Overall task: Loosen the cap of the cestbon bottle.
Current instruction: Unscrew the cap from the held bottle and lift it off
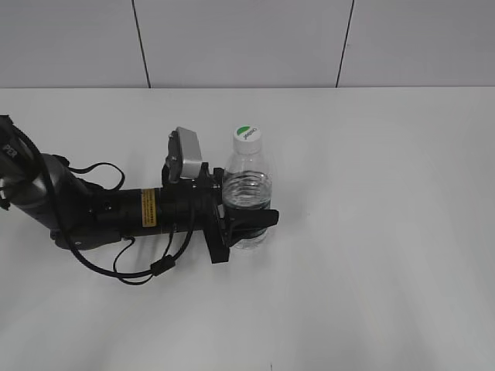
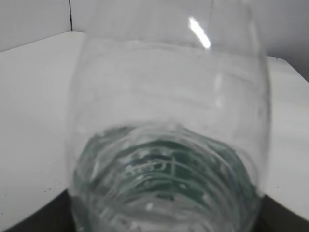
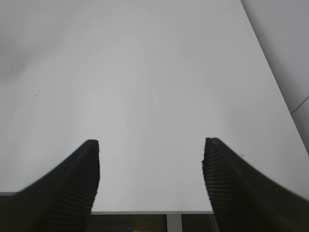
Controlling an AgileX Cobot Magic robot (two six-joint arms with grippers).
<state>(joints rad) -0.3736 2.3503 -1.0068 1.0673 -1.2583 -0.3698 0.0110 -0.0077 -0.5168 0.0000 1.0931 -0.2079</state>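
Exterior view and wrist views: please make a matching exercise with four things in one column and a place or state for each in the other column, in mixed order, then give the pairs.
Things:
1. cap
2. cestbon bottle
3. left gripper
4. right gripper

Places or states:
A. open, with only the bare white table in front of it
B. standing upright on the table
C. closed around the lower body of the bottle
D. sitting on top of the bottle's neck

Pairs: 1-D, 2-B, 3-C, 4-A
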